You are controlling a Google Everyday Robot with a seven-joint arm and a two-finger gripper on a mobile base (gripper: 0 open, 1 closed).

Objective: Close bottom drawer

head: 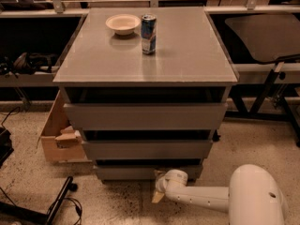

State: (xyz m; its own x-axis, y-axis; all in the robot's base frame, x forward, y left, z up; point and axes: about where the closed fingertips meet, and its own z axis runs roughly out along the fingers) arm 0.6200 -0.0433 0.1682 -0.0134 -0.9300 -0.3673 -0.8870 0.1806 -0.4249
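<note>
The bottom drawer [126,172] is the lowest and narrowest of three grey handle-less drawers in a grey cabinet [145,55]. Its flat front stands slightly out from the cabinet, with a dark gap above it. My gripper [159,190] is at the end of the white arm [211,198] that reaches in from the lower right. It sits low by the floor, right at the drawer's front near its middle-right. Whether it touches the front is hard to tell.
The middle drawer [145,150] and top drawer [145,116] also stand out a little. A blue can [148,28] and a white bowl [123,24] stand on the cabinet top. A cardboard box [58,139] sits left of the cabinet. A black stand [56,203] lies on the floor at lower left.
</note>
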